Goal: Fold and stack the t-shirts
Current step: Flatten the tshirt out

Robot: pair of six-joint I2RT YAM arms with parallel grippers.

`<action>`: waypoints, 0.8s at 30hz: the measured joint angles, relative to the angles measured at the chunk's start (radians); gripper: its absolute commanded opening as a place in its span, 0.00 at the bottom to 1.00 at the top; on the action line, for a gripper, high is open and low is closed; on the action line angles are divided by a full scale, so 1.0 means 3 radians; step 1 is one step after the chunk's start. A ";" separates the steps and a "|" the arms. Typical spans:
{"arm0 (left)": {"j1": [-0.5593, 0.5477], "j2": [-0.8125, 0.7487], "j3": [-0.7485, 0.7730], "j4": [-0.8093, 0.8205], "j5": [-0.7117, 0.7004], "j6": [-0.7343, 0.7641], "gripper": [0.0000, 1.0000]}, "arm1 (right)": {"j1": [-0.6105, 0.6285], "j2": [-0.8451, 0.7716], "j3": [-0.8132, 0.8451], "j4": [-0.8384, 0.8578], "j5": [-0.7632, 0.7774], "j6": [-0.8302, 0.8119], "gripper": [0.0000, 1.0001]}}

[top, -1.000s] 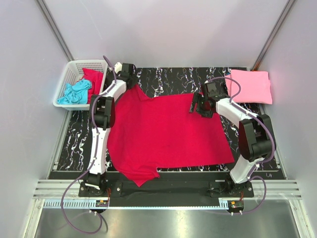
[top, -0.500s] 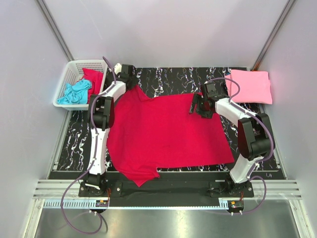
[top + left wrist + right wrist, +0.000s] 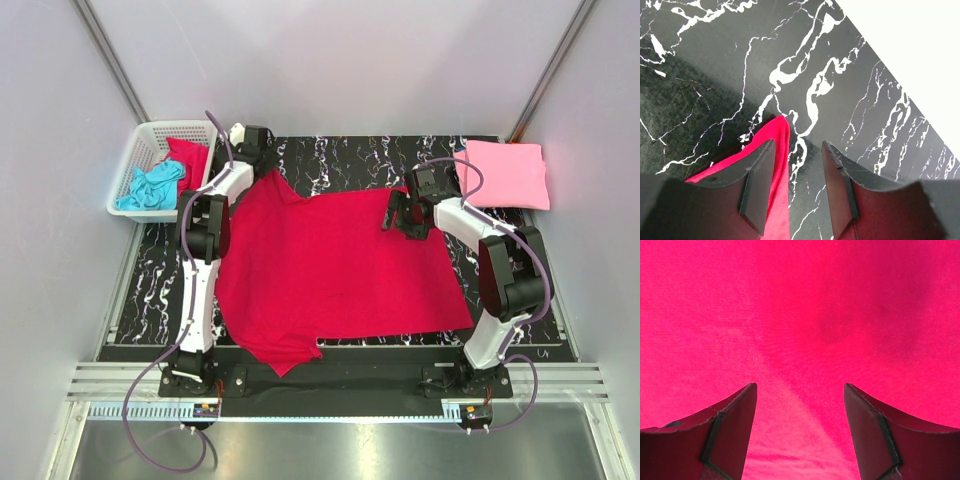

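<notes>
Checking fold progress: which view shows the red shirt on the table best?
Top external: the whole red shirt lies spread flat. Left wrist catches only one corner of it; right wrist is filled with its cloth.

The big shirt (image 3: 340, 270) is bright red all over, with no picture on it. The table (image 3: 340, 165) under it is black with thin white squiggly lines, like marble. The folded shirt (image 3: 505, 173) in the far corner is light pink. The basket (image 3: 130, 165) is white with lots of little holes. Inside it, one crumpled shirt (image 3: 150, 187) is blue-green and another shirt (image 3: 190, 160) is red. The left arm (image 3: 200, 290) and the right arm (image 3: 495, 335) are white with black parts. Their cables (image 3: 135, 400) are purple. The left gripper (image 3: 797, 147) has black fingers (image 3: 757, 190). The walls (image 3: 330, 60) are pale grey.
</notes>
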 measured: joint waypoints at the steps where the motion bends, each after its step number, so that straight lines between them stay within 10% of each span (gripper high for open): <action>1: -0.0001 0.0000 0.0014 -0.0011 0.0000 -0.0003 0.47 | 0.0000 0.0000 0.0000 0.0000 0.0000 0.0000 0.77; 20: -0.0001 0.0189 0.0356 -0.0565 -0.0100 -0.0278 0.47 | -0.0006 -0.0031 0.0000 0.0000 0.0001 0.0005 0.76; 24: -0.0001 0.0200 0.0375 -0.0596 -0.0114 -0.0319 0.34 | -0.0006 -0.0093 0.0000 0.0000 0.0001 0.0005 0.76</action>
